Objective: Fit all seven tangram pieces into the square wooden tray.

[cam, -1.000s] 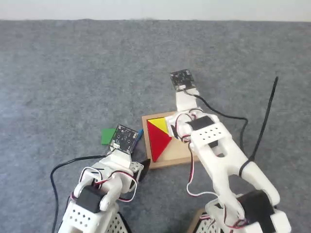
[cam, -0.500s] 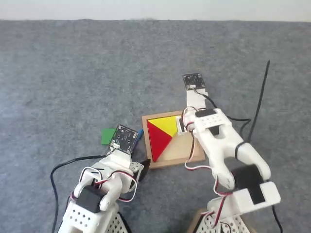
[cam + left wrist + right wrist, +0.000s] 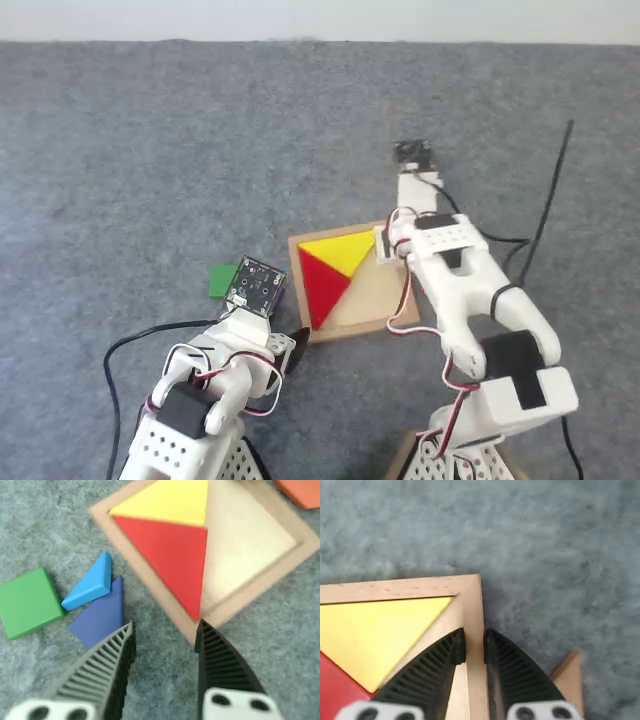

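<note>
The square wooden tray (image 3: 375,305) holds a yellow triangle (image 3: 335,250) and a red triangle (image 3: 320,290); the rest of its floor is bare. My right gripper (image 3: 473,635) is shut on the tray's rim (image 3: 472,605) near a corner, one finger inside and one outside. My left gripper (image 3: 166,626) stands open just off the tray's near corner (image 3: 200,630). Next to it on the carpet lie a green square (image 3: 27,600), a light blue triangle (image 3: 90,582) and a dark blue piece (image 3: 102,615). An orange piece (image 3: 300,490) lies beyond the tray.
Grey carpet covers the table all around. The green square (image 3: 222,280) lies left of the tray, next to the left arm (image 3: 230,370). A black cable (image 3: 545,240) runs up the right side. An orange corner (image 3: 570,675) pokes out beside the right gripper.
The right arm swung to the tray's right rim and closed on it. The tray turned slightly and shifted. The left arm stayed still.
</note>
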Robot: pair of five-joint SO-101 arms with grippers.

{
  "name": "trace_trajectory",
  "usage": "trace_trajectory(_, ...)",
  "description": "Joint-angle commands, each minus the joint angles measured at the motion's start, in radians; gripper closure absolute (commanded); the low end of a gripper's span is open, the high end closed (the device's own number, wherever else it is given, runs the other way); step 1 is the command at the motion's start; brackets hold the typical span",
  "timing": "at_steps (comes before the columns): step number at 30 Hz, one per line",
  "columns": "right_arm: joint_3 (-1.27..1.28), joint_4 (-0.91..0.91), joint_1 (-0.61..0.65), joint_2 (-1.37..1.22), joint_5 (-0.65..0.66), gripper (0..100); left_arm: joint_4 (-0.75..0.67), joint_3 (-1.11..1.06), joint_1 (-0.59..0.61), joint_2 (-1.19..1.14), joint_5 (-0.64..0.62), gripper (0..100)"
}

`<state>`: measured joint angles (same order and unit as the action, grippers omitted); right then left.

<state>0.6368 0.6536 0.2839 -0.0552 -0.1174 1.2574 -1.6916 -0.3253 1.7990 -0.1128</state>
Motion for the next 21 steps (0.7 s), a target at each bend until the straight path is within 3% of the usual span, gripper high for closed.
trace_trajectory(1,-0.095,-0.019,-0.073,0.001,0.011,95.4,0.006,0.008,-0.005,0.018,0.003,80)
trace_trajectory(12,-0.107,-0.010,-0.088,0.010,0.009,94.6,0.006,0.008,-0.005,0.018,0.003,80)
trace_trajectory(21,-0.110,0.114,-0.084,0.130,0.011,69.5,0.006,0.008,-0.005,0.018,0.003,80)
